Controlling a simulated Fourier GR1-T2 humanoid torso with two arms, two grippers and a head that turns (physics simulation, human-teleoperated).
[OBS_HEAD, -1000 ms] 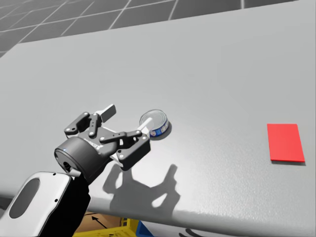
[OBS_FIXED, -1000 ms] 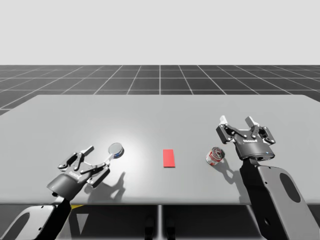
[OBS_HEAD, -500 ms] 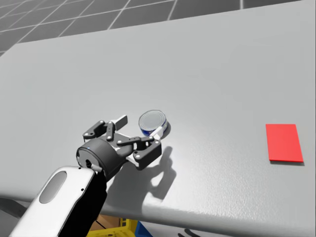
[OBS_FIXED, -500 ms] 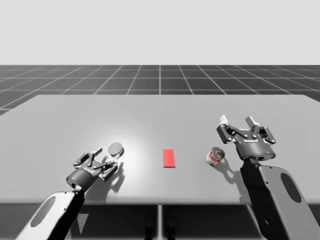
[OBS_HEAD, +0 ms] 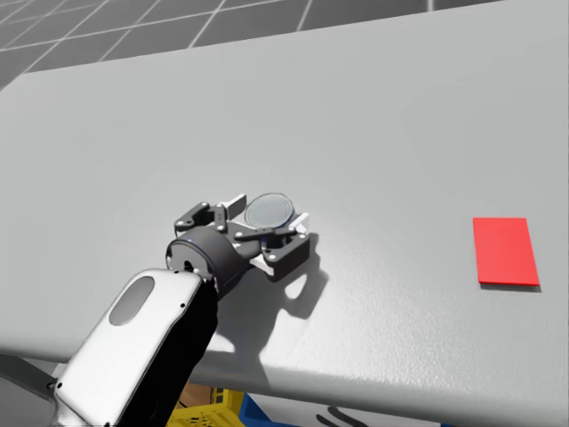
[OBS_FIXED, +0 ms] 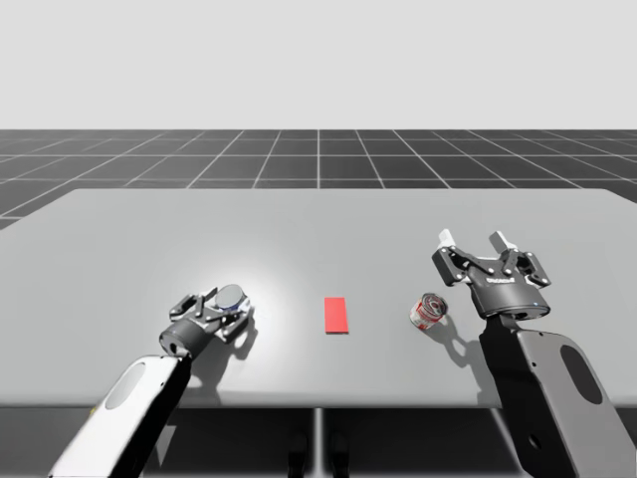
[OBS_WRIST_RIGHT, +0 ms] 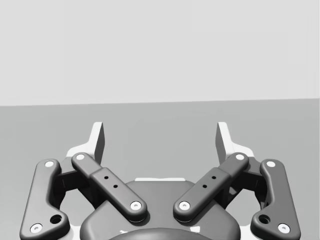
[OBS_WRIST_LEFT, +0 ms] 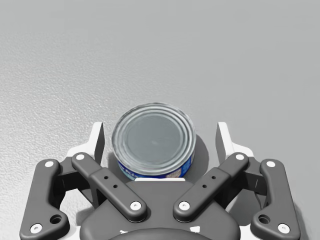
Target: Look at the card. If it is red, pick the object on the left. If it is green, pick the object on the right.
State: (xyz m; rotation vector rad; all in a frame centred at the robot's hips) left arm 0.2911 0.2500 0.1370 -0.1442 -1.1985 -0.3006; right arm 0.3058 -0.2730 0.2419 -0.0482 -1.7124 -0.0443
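Observation:
A red card (OBS_FIXED: 336,315) lies flat at the table's middle, also seen in the head view (OBS_HEAD: 505,251). Left of it stands a short blue-labelled can (OBS_FIXED: 231,297) with a grey lid (OBS_HEAD: 269,210). My left gripper (OBS_FIXED: 217,311) is low on the table, open, and straddles that can (OBS_WRIST_LEFT: 153,140): one finger (OBS_WRIST_LEFT: 96,144) stands on each side with a small gap to the can wall. Right of the card a red-and-white can (OBS_FIXED: 428,311) lies tilted. My right gripper (OBS_FIXED: 490,261) hovers open just right of and above it, with nothing between its fingers (OBS_WRIST_RIGHT: 98,139).
The grey table (OBS_FIXED: 318,229) stretches far behind the objects, and its front edge runs close under my arms. A yellow and blue crate (OBS_HEAD: 222,409) shows below the table's front edge in the head view.
My left gripper has dropped and slid forward until its open fingers flank the blue can. My head has turned slightly. The right arm, card and cans have stayed put.

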